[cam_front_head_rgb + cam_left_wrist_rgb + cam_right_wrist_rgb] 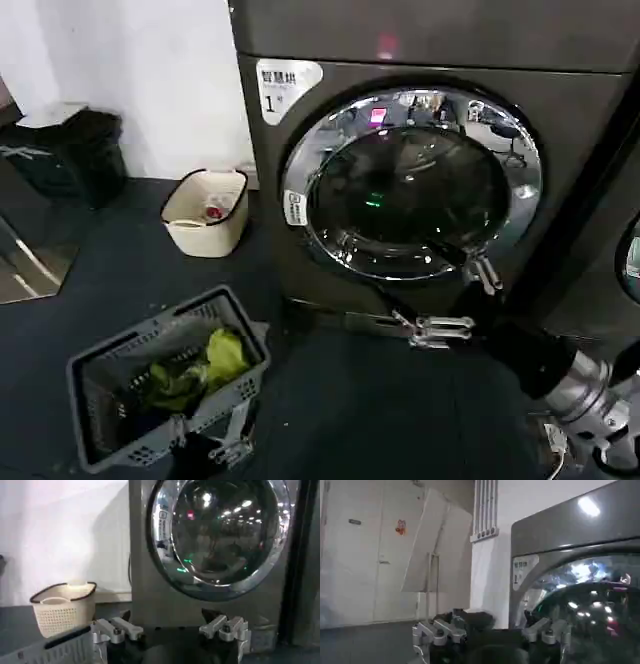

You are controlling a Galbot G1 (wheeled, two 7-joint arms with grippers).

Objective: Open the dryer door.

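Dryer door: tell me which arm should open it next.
Probably right. The right claw hangs open just below the dryer door, beside its rim. The left claw sits low by the laundry basket.

The dryer (300, 200) has a smooth dark grey metal-look skin with a dull sheen. Its door (410, 185) carries a mirror-bright chrome rim around glossy dark glass. At eight o'clock from it, the grey basket (100, 370) is matt slotted plastic holding soft cloth (215, 365). The right tool (455, 300) has bare shiny metal fingers.

Chrome-rimmed dryer door (410, 180) sits shut on grey dryer (560, 130).
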